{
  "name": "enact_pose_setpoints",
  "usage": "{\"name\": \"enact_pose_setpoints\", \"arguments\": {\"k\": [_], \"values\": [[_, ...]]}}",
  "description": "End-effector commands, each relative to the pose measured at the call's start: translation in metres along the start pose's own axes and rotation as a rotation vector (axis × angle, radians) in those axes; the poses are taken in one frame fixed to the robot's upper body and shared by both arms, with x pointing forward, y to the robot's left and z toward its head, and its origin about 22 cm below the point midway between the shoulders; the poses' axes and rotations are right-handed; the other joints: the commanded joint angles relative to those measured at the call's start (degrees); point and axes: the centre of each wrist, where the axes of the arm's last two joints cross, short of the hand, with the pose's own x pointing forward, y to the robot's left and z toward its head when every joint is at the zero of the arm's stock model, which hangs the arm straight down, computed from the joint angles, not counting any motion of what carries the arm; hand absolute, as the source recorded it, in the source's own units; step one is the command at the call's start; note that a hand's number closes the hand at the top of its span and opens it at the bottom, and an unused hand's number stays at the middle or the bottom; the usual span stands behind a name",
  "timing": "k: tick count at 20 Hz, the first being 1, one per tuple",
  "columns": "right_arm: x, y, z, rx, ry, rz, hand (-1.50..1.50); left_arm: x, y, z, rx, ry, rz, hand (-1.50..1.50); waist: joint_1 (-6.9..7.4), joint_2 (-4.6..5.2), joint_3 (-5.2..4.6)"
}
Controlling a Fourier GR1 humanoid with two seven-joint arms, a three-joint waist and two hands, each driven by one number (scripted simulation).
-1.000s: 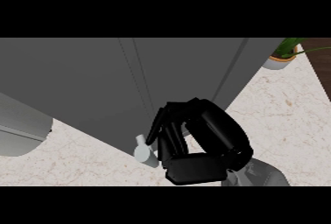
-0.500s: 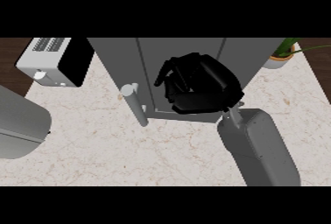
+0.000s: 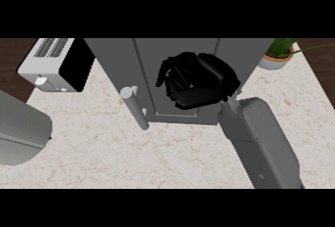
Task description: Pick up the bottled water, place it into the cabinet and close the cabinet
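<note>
A: Kitchen counter, from above: the robot's right hand (image 3: 196, 84) sits against the front of the grey cabinet (image 3: 196, 46), its grey forearm (image 3: 260, 144) rising from the lower edge of the view.

B: And the fingers?

A: Curled inward into a dark bunch. Whether they are closed on anything cannot be told from this view; the hand hides whatever may lie under it.

B: Where is the bottled water?

A: It does not show. Nothing resembling a bottle is visible around the fingers or on the counter (image 3: 131, 155).

B: What lies near the fingers?

A: To their left, the cabinet's pale bar handle (image 3: 135, 107) slants down over the marble. Farther left of the fingers stands a white toaster (image 3: 56, 64) with a black side. Beyond the fingers to the upper right, a potted plant (image 3: 278, 55) stands at the counter's corner.

B: The other arm?

A: Only a rounded grey object (image 3: 20, 131) shows at the left edge, well apart from the fingers; the arm is out of view.
</note>
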Motion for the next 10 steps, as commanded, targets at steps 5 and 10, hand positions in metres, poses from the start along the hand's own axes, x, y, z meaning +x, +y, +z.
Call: {"name": "enact_pose_setpoints", "arguments": {"k": [5,10], "values": [[0.019,-0.001,-0.045,-0.010,-0.004,-0.049,1.50,-0.003,-0.007,0.001,-0.026,0.029,0.035,-1.50,2.98,1.99,-0.86],[0.014,0.002,-0.042,-0.002,-0.013,-0.062,1.50,0.005,-0.011,-0.013,-0.028,0.010,0.019,-1.50,1.84,1.82,-0.82]]}}
